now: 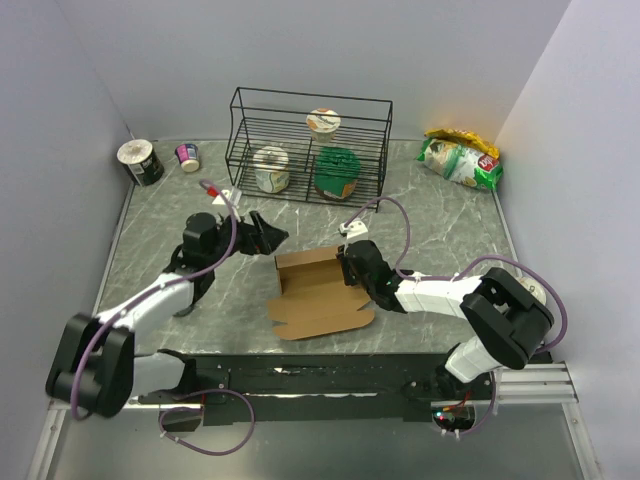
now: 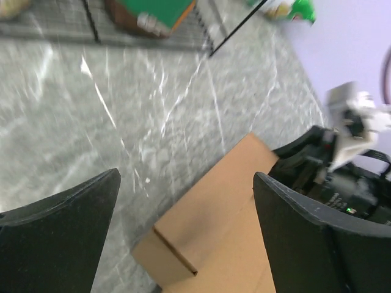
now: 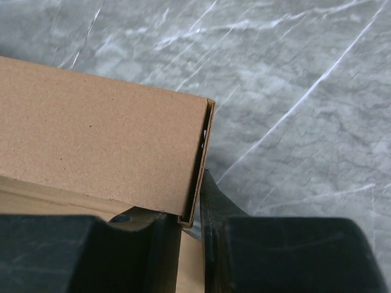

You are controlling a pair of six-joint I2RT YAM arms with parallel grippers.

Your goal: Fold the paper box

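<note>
At the back left corner of the worktop [image 1: 440, 230], a dark round tub [image 1: 140, 162] was seen. A small cup [image 1: 188, 156] was stood near it.

The left tool [image 1: 262, 232] was held well above the worktop, just beside the back left corner of the paper box [image 1: 315, 295]. Its two fingers [image 2: 67, 226] were spread wide apart, and nothing was held between them. In the left wrist view, a corner of the box was seen below the gap.

A black wire rack [image 1: 310, 145] was stood at the back of the worktop, behind the box. A pale cup [image 1: 271, 168] and a green tub [image 1: 337, 172] were kept on its lower shelf. A small bowl [image 1: 323, 121] was set on its upper shelf.

The paper box was placed in the middle of the worktop, between the two arms. It was only partly folded. Its back wall and side walls were stood up, and a flat flap was spread out toward the near edge.

The right tool [image 1: 352, 262] was closed on the right side wall of the box. One finger [image 3: 211, 207] was pressed on the outside of the wall, and the other was set on the inside.

At the back right corner, two snack bags [image 1: 460, 158] were laid, well apart from the box.
</note>
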